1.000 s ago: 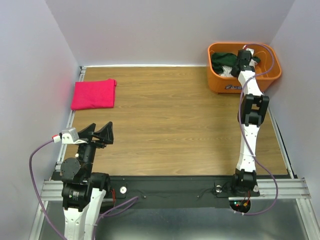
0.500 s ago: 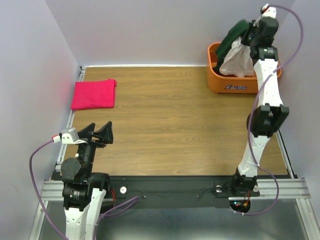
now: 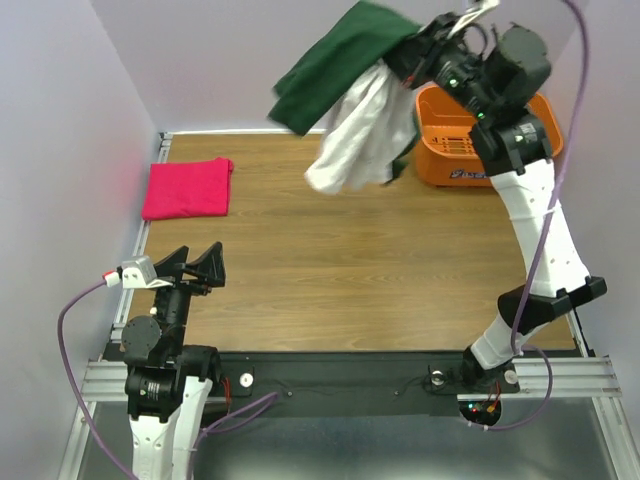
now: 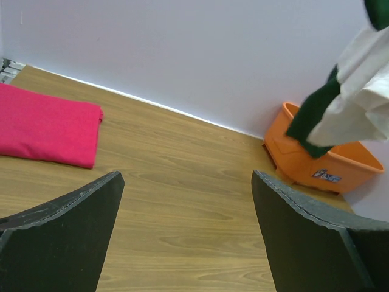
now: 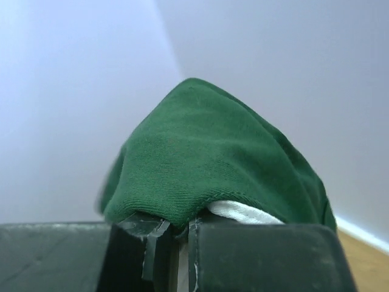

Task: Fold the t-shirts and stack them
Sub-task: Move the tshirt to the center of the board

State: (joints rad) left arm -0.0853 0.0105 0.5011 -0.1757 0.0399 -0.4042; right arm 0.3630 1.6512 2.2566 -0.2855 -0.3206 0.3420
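Cloth aloft: my right pincer (image 3: 418,48), up at one o'clock above the table (image 3: 330,270), is clamped on the white-and-green t-shirt (image 3: 352,120), a green fold pinched between its fingers (image 5: 137,255); the tee hangs in the air, clear of the wood, its white body drooping toward twelve o'clock, near the orange basket (image 3: 462,160). The pink-red t-shirt (image 3: 187,188) lies folded flat at ten o'clock. My left pincer (image 3: 196,266) rests spread wide at nine o'clock, near the table's left edge, well apart from both shirts
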